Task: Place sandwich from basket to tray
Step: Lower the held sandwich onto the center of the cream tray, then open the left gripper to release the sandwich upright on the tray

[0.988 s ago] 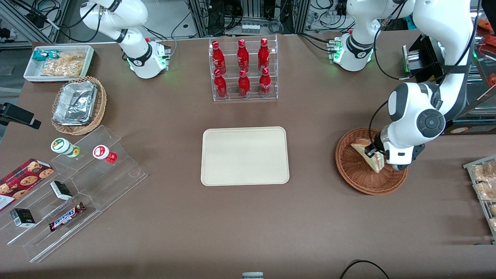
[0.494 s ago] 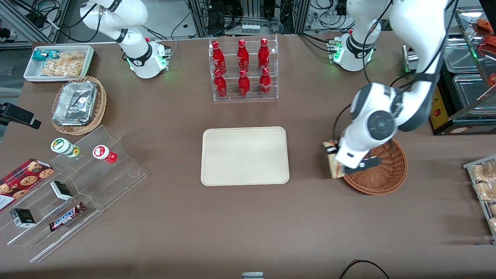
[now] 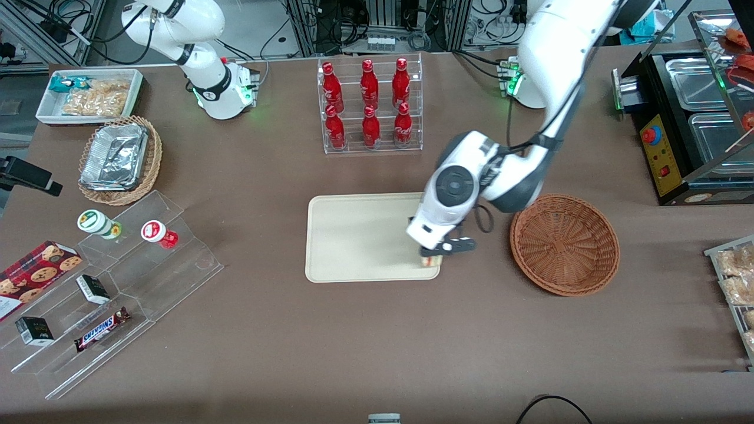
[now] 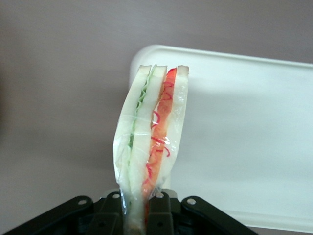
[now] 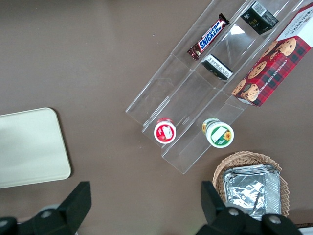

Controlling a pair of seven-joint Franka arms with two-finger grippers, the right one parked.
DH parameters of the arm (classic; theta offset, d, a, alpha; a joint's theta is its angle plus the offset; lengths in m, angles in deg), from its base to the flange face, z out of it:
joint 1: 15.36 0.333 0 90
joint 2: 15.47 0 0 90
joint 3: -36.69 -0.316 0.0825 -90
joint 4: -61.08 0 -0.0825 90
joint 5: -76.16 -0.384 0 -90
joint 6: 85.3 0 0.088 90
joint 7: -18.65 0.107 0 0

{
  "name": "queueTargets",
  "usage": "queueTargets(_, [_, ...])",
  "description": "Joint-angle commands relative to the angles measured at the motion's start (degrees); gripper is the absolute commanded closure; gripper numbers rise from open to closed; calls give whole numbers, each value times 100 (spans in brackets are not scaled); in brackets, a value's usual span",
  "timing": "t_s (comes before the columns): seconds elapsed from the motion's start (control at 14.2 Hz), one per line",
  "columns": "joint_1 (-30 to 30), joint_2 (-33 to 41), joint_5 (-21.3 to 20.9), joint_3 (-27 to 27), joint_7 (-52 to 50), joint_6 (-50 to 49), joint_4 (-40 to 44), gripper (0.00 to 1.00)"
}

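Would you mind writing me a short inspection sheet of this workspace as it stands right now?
Surface: brown table, no spills seen.
Job's things: sandwich held upright over a corner of the tray, not yet set down; basket holds nothing.
Clutter: rack of red bottles; acrylic steps with snack bar, cookie box and two cups; foil container in a tan wicker basket; white snack bin.
Grippers: gripper shut on the sandwich above the tray's edge nearest the basket.
Cables: a black cable at the table's front edge.
Surroundings: metal pans at the table's back right corner.
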Motion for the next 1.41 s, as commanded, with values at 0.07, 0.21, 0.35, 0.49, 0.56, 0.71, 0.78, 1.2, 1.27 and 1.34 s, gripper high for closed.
queueTargets(0.07, [-601, -711, -107, -65, -580, -116, 1025, 100])
queueTargets(0.21, [-821, -984, -98, -66, -854, -107, 1334, 100])
queueTargets(0.35, [-1049, -1160, -116, -74, -1021, 50, 1413, 99])
queueTargets(0.49, [-1139, -1318, -116, -92, -1118, 279, 1423, 98])
queueTargets(0.56, [-1147, -1389, -116, -92, -1119, 358, 1423, 98])
queueTargets(0.71, [-1235, -1477, -125, -92, -1119, 437, 1423, 93])
queueTargets(0.78, [-1235, -1477, -168, -83, -1119, 481, 1405, 80])
queueTargets(1.2, [-1209, -907, -414, -101, -1294, 71, 1370, 0])
queueTargets(1.27, [-1157, -697, -493, -101, -1286, -158, 1387, 0])
queueTargets(1.34, [-1130, -512, -529, -109, -1294, -360, 1379, 0])
